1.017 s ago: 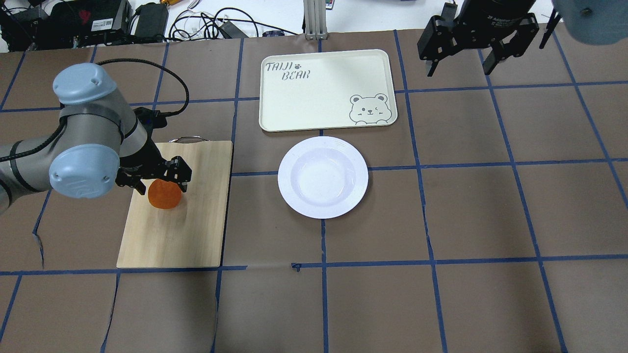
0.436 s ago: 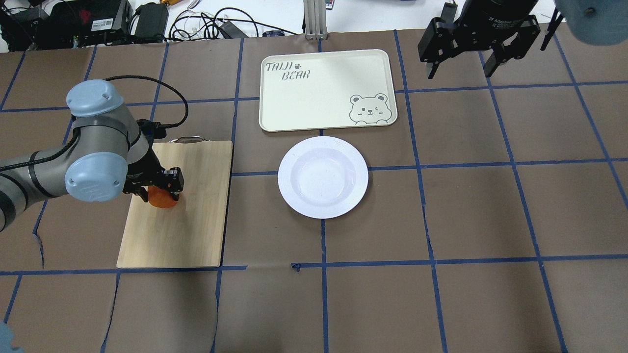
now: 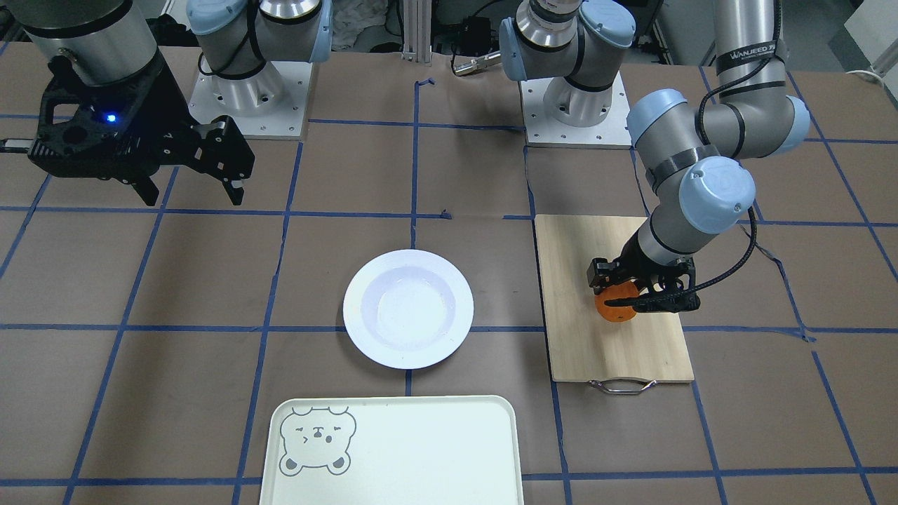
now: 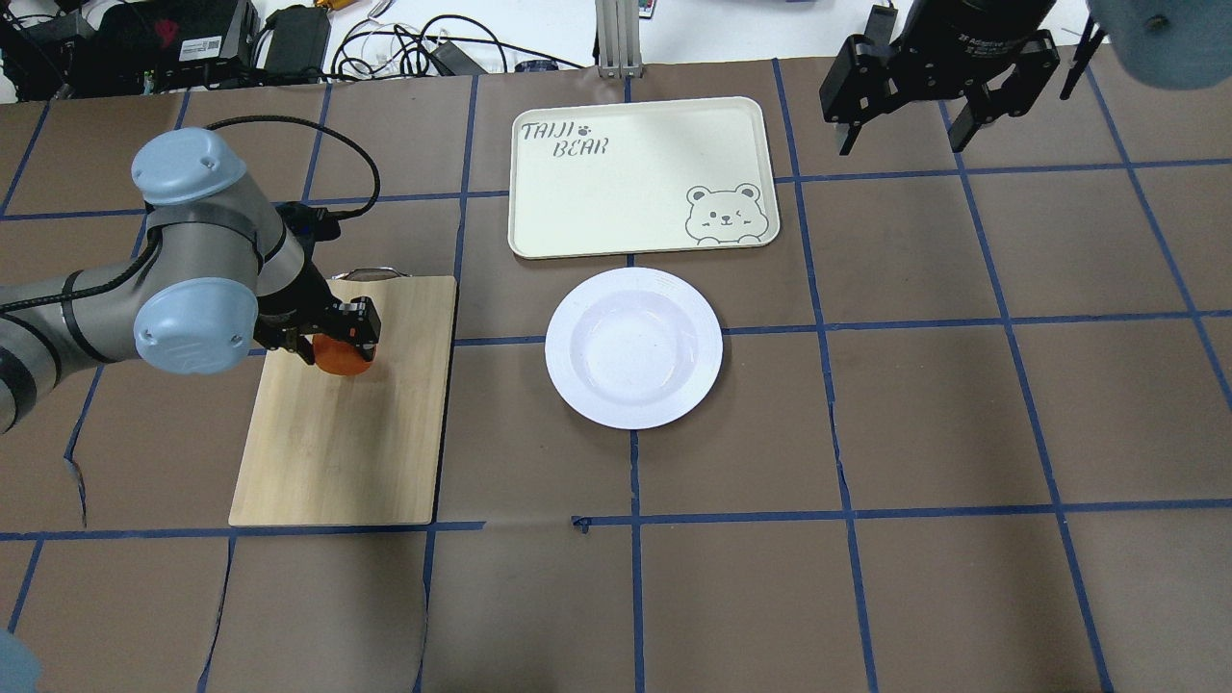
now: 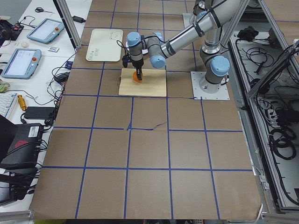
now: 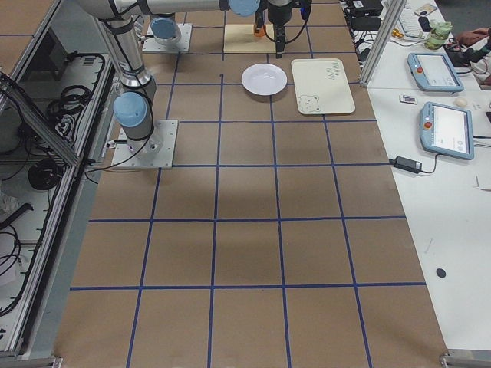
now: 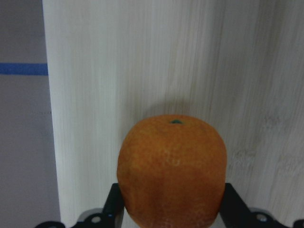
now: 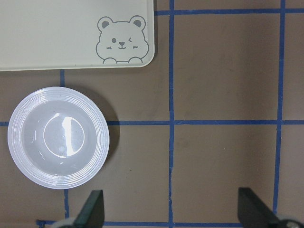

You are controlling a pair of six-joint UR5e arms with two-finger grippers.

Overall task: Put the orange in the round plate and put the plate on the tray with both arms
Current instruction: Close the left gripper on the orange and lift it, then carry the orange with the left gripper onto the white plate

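My left gripper (image 4: pixel 337 348) is shut on the orange (image 4: pixel 343 359), holding it just above the bamboo cutting board (image 4: pixel 337 452). In the left wrist view the orange (image 7: pixel 172 171) fills the space between the two fingers, its shadow on the wood behind. The white round plate (image 4: pixel 633 347) lies empty at the table's middle, to the right of the board. Just beyond it lies the cream tray (image 4: pixel 640 178) with the bear face. My right gripper (image 4: pixel 903 144) hangs open high at the far right, holding nothing; its wrist view looks down on the plate (image 8: pixel 58 137) and tray (image 8: pixel 57 33).
The cutting board has a metal handle (image 3: pixel 622 385) at its far end. Cables and electronics (image 4: pixel 192 38) lie beyond the table's far edge. Brown table covering with blue tape lines (image 4: pixel 866 510) spreads to the right and front.
The left gripper dropped onto the orange, shut on it, then rose and shifted slightly toward the far side with it. The right gripper barely moved.
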